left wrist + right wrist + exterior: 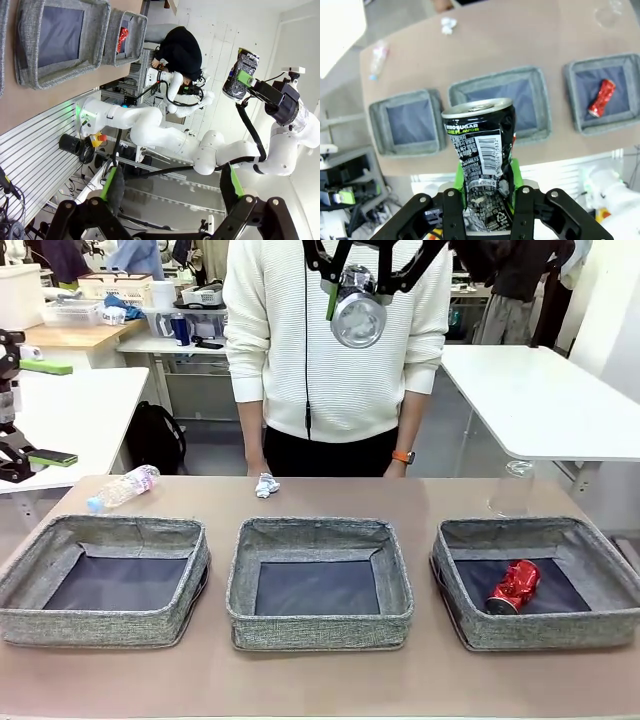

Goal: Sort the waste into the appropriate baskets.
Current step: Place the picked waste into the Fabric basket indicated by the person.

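front view: three shallow grey woven-fabric baskets sit in a row on the brown table (320, 680): left basket (100, 625), middle basket (318, 630), right basket (545, 632). crushed red can (514, 586) lies on the dark bottom of right basket. pink-labelled blue-capped clear plastic bottle (123, 488) lies on its side behind left basket. crumpled white paper ball (265, 485) is near the far edge, behind middle basket. plain clear plastic bottle (512, 488) stands upright behind right basket. right gripper (357, 298) is at the top of frame, clamped on the dark printed can (358, 322), round end toward camera. person in white sweater (335, 380) stands at the far side.

left wrist view: left gripper (171, 177) has jaws spread wide with nothing between them. farther off, right gripper (244, 76) holds dark printed can (235, 87) in the air.

right wrist view: right gripper (487, 200) pinches dark printed can (480, 145) low on its dented body with its green pads, can on its side, high over the near rim of middle basket (543, 110). crushed red can (600, 97) is in right basket (572, 100).
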`<state>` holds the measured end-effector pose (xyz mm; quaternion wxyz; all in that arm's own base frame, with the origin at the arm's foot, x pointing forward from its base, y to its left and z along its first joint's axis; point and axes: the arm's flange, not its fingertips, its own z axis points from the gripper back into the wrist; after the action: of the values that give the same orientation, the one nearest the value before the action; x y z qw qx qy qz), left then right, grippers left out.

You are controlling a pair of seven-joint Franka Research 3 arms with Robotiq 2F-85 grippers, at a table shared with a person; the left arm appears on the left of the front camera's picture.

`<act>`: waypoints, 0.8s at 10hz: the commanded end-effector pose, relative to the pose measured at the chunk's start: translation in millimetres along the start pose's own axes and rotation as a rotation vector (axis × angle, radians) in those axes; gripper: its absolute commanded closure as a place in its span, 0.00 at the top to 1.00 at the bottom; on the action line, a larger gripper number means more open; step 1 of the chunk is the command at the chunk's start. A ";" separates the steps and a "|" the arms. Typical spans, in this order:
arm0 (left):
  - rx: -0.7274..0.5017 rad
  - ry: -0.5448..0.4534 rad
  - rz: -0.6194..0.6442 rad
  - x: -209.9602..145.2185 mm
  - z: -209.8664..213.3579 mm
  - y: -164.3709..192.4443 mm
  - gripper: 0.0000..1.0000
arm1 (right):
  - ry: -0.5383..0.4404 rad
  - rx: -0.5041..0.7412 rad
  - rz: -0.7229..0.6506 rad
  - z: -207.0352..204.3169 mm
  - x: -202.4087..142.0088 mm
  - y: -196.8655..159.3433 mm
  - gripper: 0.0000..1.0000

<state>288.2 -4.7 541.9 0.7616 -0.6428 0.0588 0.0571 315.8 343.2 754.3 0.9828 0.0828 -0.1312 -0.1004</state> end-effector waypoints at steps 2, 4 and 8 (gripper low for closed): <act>-0.015 0.004 0.001 -2.6 -0.6 -2.7 1.00 | -0.001 -0.001 -0.001 0.2 -2.2 -2.5 0.38; -0.015 0.004 0.001 -2.6 -0.6 -2.7 1.00 | -0.001 -0.001 -0.001 0.2 -2.2 -2.5 0.38; -0.015 0.004 0.001 -2.6 -0.6 -2.7 1.00 | -0.001 -0.001 -0.001 0.2 -2.2 -2.5 0.38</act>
<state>288.2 -4.7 541.9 0.7616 -0.6428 0.0588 0.0571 315.8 343.2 754.3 0.9828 0.0828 -0.1312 -0.1003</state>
